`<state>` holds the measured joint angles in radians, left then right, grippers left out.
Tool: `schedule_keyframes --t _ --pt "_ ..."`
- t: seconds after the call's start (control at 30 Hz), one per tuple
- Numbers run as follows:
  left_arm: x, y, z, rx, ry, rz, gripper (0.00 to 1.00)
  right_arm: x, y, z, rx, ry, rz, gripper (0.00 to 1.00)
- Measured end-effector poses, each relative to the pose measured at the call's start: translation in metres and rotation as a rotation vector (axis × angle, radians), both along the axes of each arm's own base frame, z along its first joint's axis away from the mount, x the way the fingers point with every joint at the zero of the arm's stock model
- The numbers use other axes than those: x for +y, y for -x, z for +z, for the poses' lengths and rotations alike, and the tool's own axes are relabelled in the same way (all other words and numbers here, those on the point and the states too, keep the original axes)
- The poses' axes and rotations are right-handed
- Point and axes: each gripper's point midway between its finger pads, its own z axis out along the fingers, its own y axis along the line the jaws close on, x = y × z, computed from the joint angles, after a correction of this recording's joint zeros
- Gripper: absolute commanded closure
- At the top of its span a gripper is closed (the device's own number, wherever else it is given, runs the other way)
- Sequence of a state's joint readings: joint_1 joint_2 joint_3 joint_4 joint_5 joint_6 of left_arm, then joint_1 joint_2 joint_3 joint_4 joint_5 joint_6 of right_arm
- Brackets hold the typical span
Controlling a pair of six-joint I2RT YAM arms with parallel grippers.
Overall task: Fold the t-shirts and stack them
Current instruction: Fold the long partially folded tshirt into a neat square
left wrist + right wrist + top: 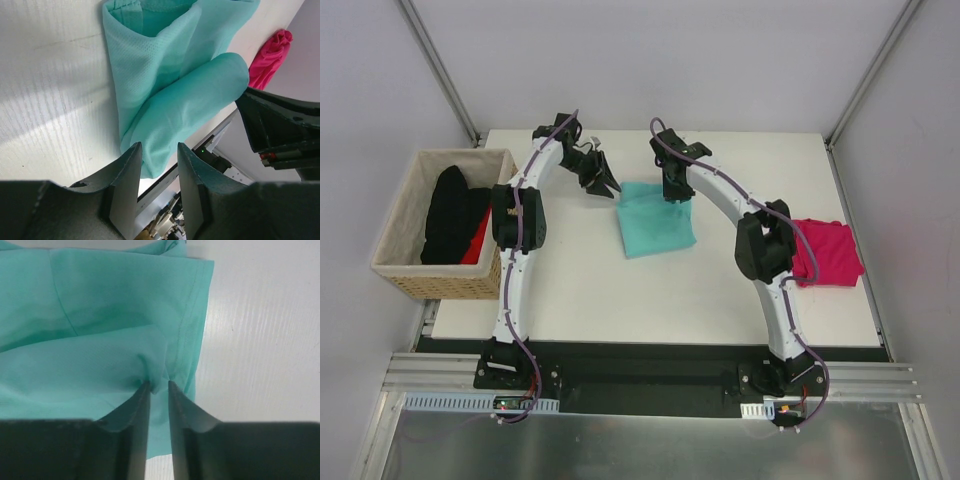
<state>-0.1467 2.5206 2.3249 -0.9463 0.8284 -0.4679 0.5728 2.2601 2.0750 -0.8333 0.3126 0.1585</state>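
white flat desk (620,290), pale walls (670,60), wicker basket (440,283) left | folded teal-mint cloth t-shirt (655,218) centre, magenta-pink cloth t-shirt (825,253) right | left jaws apart, empty | right jaws barely apart at teal pucker, grip unclear

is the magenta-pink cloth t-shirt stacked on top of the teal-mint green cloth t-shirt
No, the magenta-pink cloth t-shirt lies off to the right, apart from the teal-mint green cloth t-shirt.
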Motion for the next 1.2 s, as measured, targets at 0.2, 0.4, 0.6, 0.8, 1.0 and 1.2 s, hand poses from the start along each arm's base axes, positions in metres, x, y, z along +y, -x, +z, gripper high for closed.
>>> schedule_keyframes --t 0.2,0.4,0.6,0.8,1.0,1.2 --pt "-0.001 -0.003 0.000 -0.017 0.007 -0.001 0.66 -0.010 -0.009 0.012 -0.010 0.003 -0.012 0.55" --pt "0.002 0.002 -0.003 0.002 0.003 0.003 0.67 -0.007 -0.031 0.034 -0.087 -0.036 0.003 0.85" --pt "0.004 0.009 0.008 -0.004 0.000 0.005 0.69 -0.016 -0.056 0.007 -0.055 -0.113 -0.032 0.99" --pt "0.008 0.016 0.035 -0.042 -0.002 0.012 0.70 -0.033 -0.063 -0.039 0.038 -0.155 -0.075 0.99" --pt "0.015 0.023 0.053 -0.072 -0.016 0.026 0.71 -0.031 -0.068 -0.048 0.057 -0.224 -0.082 0.99" --pt "0.020 0.030 0.060 -0.078 -0.029 0.038 0.71 -0.023 -0.067 -0.057 0.093 -0.288 -0.075 0.99"
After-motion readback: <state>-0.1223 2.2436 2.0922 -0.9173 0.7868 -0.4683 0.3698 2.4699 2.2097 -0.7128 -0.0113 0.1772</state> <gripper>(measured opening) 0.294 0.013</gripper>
